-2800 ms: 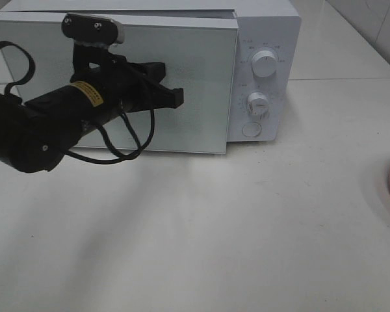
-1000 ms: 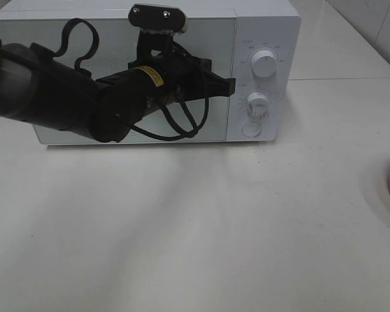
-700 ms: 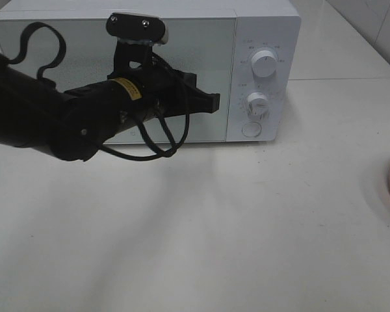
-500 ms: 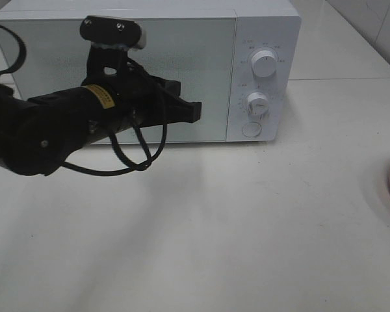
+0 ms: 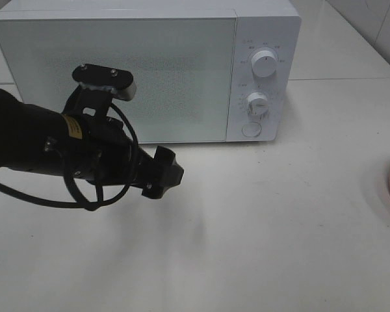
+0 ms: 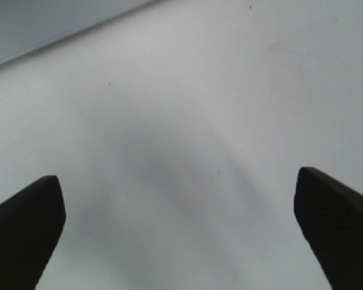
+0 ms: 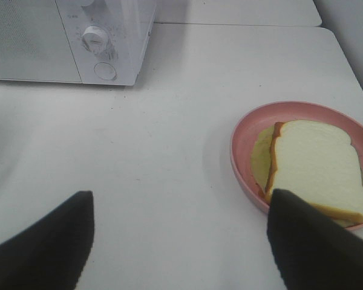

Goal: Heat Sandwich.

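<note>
While the sandwich (image 7: 314, 166) lies on its pink plate (image 7: 242, 130), the microwave (image 5: 149, 65) is shut; both the left pincer (image 6: 181, 223) and right pincer (image 7: 178, 241) gape, empty.

Unreadable tiny markings around microwave dials (image 5: 264, 65); nothing legible.

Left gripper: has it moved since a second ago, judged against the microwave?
Yes. The left gripper has pulled away from the microwave door, down and toward the view's left, and now hangs over the bare table.
</note>
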